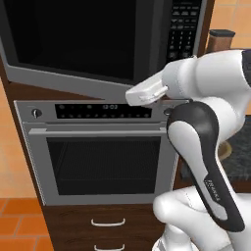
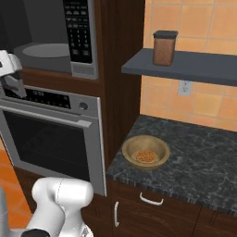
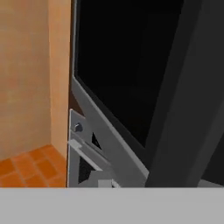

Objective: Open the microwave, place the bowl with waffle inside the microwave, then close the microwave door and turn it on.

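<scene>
1. Nearest the left base camera, the white arm rises from the lower right and bends up toward the microwave door [image 1: 73, 39], which stands swung partly outward on its left hinge.
2. Its white hand, with the gripper [image 1: 131, 98], sits just under the door's silver-grey lower trim, above the silver oven [image 1: 100, 147]; the fingertips are hidden, so whether the jaws are released or clenched cannot be told, and nothing is seen held.
3. From the right base view, the microwave [image 2: 65, 51] shows an exposed cavity with the grey turntable [image 2: 44, 50] bare, and the black keypad [image 2: 77, 30] to its right.
4. That same view shows what the left one does not: the bowl [image 2: 146, 152] sitting on the dark speckled counter [image 2: 203, 162], right of the oven column and near the counter's front edge, with the waffle [image 2: 146, 157] lying inside it.
5. Open counter surface stretches to the right of the bowl and behind it.
6. A brown canister [image 2: 165, 47] stands on the grey shelf [image 2: 185, 67] above the counter.
7. Looking along the hand, the hand view gives the door's dark glass [image 3: 127, 65] close up, its grey lower edge running diagonally, with orange wall and floor tiles at left.
</scene>
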